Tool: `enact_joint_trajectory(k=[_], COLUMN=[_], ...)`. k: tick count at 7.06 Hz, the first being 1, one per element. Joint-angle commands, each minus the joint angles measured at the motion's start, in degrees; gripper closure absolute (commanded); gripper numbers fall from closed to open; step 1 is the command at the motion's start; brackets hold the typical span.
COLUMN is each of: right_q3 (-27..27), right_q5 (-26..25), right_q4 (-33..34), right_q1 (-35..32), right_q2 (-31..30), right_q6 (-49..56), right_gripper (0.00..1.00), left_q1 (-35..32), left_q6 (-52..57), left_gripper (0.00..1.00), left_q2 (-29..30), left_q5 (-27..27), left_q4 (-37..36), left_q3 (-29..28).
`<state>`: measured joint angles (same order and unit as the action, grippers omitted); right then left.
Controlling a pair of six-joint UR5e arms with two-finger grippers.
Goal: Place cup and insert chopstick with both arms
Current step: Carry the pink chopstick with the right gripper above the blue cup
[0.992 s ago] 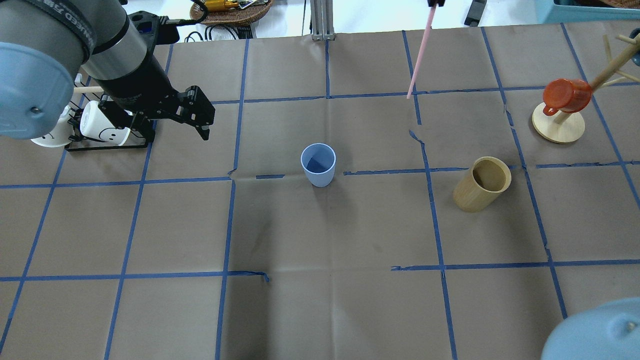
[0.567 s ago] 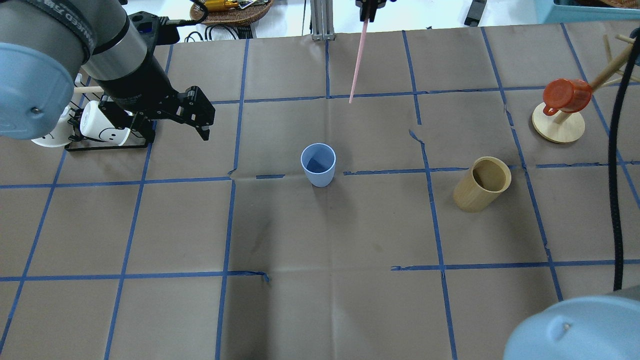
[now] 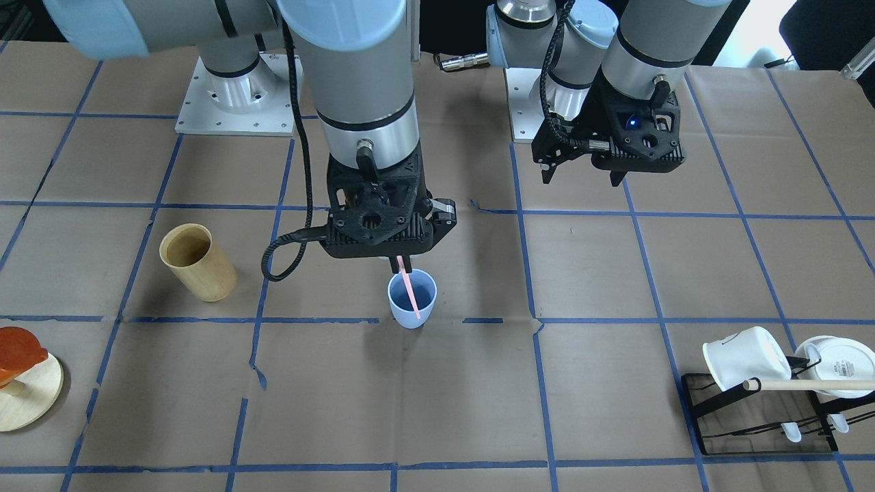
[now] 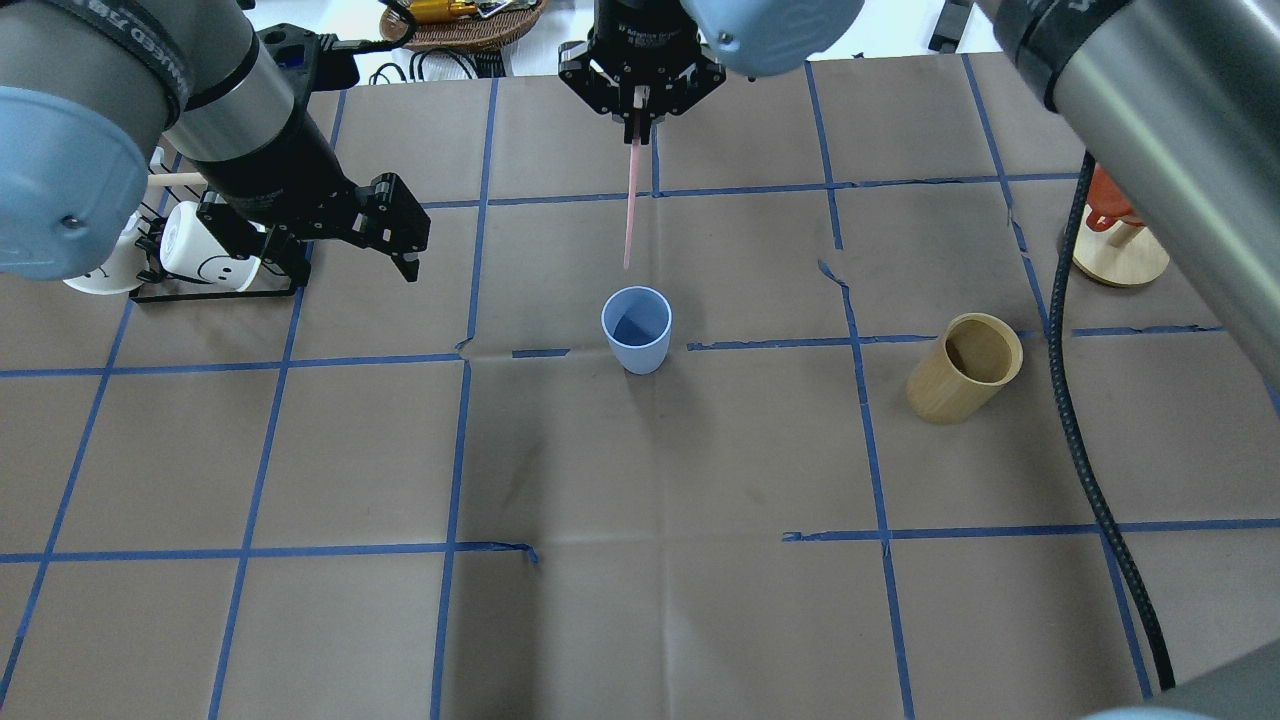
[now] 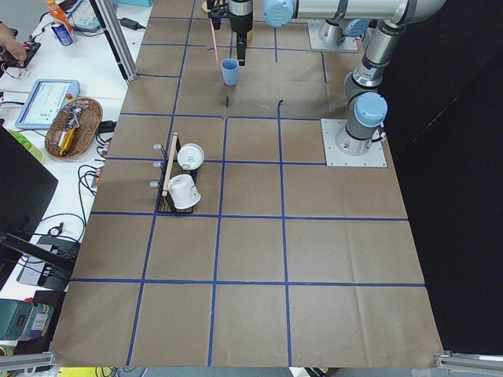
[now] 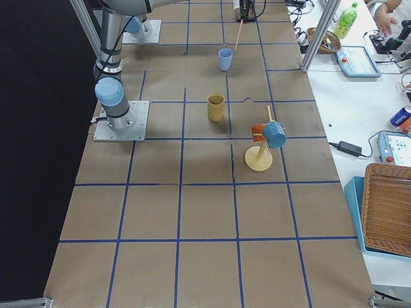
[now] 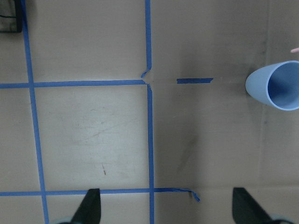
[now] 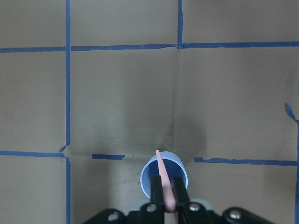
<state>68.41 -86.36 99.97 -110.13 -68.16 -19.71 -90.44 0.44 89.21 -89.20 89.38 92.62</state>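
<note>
Right gripper (image 4: pixel 638 102) is clamped on the top end of the pink chopstick (image 4: pixel 630 200), which hangs down from the fingers, slightly tilted. Blue cup (image 4: pixel 636 330) stands upright mid-table, below the gripper and not held. In the right wrist view the chopstick (image 8: pixel 163 179) runs across the cup (image 8: pixel 181 171) mouth and its tip lands on the far rim. In the front view its lower end (image 3: pixel 412 301) overlaps the cup (image 3: pixel 400 311) opening. In the overhead the tip stops just beyond the far rim. Can't tell whether the tip is already below rim level.

Left gripper (image 3: pixel 581 179) has its jaws wide apart with nothing between them. It hovers well apart from the cup, near the rack (image 4: pixel 215 292).

Occlusions:
- Right wrist view: the fingers (image 8: pixel 180 196) cover the cup's near edge.
- Front view: the gripper body leaves in view where the fingers meet the chopstick.
- Left wrist view: the cup (image 7: pixel 275 86) is cut off at the right edge, and only a sliver of the chopstick tip (image 7: pixel 295 50) shows.
- Overhead: the right arm covers most of the mug tree (image 4: pixel 1115 262).

Versus 1.0 s ago: the chopstick was far off to the right near the table's far edge, with the gripper almost out of frame. It has swept leftward in the overhead and now lines up over the cup. Cup and left arm haven't moved.
</note>
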Motion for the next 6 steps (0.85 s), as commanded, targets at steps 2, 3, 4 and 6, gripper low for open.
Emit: enact_joint_trajectory(k=[2,3,4,6], right_q3=[7.09,5.70,3.77,4.37], right_q5=[-0.39,-0.39,-0.30,0.31], right_q4=[6.56,5.07,0.36,-3.44], right_q1=[-0.09,0.09,0.09,0.09], right_q2=[-4.17,-4.35,-4.70,-5.92], right_q6=[-0.24,-0.32,-0.50,-1.63], right_gripper=[0.98,0.97,0.98,0.98], left_q1=[0.00,0.00,0.00,-0.09], left_q6=[0.00,0.00,0.00,-0.09], left_gripper=[0.00,0.00,0.00,0.00], left_q2=[0.00,0.08,0.00,0.00], left_q5=[-0.01,0.08,0.08,0.08], left_q4=[0.00,0.00,-0.09,0.00], left_q3=[0.02,-0.07,-0.07,-0.16])
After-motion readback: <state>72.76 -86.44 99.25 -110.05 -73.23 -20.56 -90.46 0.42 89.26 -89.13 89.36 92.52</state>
